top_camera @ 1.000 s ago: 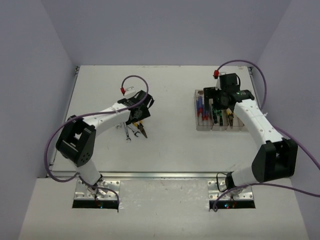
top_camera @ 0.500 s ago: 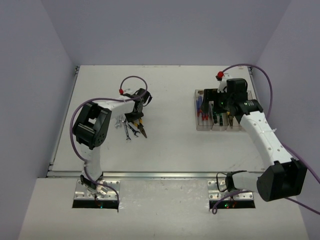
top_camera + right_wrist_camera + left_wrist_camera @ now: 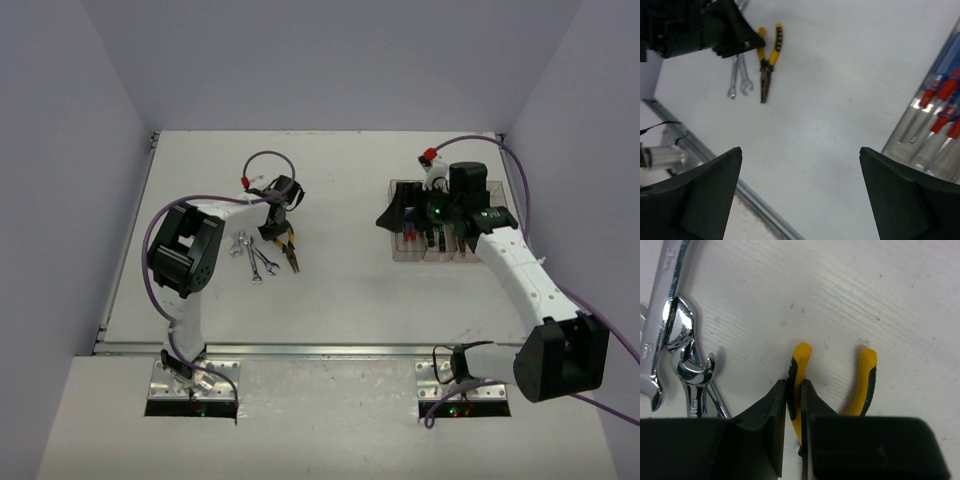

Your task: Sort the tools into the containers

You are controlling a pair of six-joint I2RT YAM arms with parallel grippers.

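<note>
Yellow-handled pliers (image 3: 290,252) lie on the white table left of centre, nose toward the near edge. My left gripper (image 3: 278,222) stands over their handle end. In the left wrist view that gripper (image 3: 793,385) is shut on one handle of the pliers (image 3: 799,360), while the other handle (image 3: 867,372) lies free. Silver wrenches (image 3: 250,256) (image 3: 682,360) lie in a small heap just left of the pliers. The containers (image 3: 428,257) stand at the right with blue-and-red screwdrivers (image 3: 937,95) inside. My right gripper (image 3: 405,212) (image 3: 799,150) hangs open and empty above their left end.
A metal rail (image 3: 755,200) runs along the table's near edge. The right wrist view also takes in the pliers (image 3: 767,62), the wrenches (image 3: 738,80) and the left arm's black head (image 3: 695,25). Purple walls close in the table on three sides.
My left gripper's jaws have closed onto one pliers handle. The right gripper has swung left from over the bins and stayed wide open.
</note>
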